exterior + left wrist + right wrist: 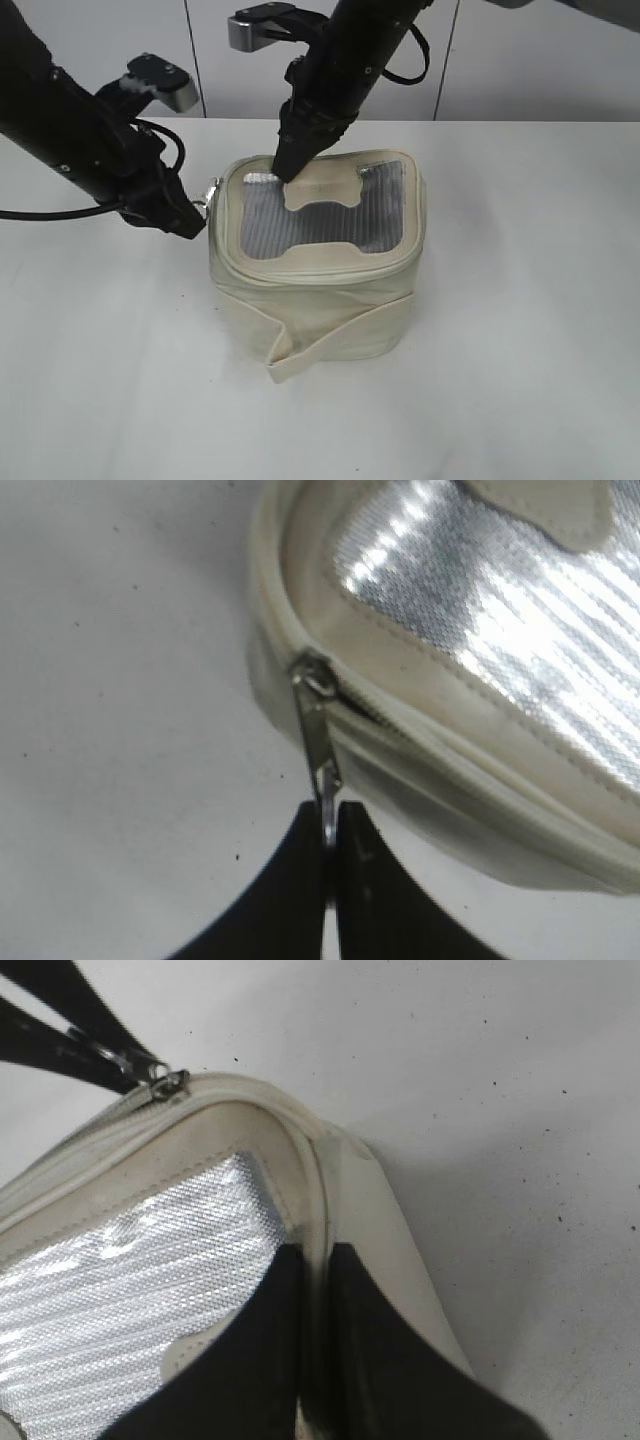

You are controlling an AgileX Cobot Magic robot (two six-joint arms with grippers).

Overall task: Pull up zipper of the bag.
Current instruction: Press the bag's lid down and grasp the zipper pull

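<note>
The cream bag [320, 270] stands in the middle of the white table, its grey mesh window and cream H-shaped patch facing up. The zipper runs round the top rim; its slider [313, 672] sits at the bag's left corner. My left gripper [329, 820] is shut on the silver zipper pull [320, 745] beside that corner, which the exterior view [198, 215] also shows. My right gripper [316, 1270] is shut on the bag's top rim at the far left edge of the window, also seen in the exterior view [287, 172]. The pull also shows in the right wrist view [165, 1085].
The loose cream strap [300, 350] wraps the bag's body and sticks out at the front. A black cable [60, 212] hangs from the left arm. The white table [520, 380] extends all round the bag, with grey wall panels behind.
</note>
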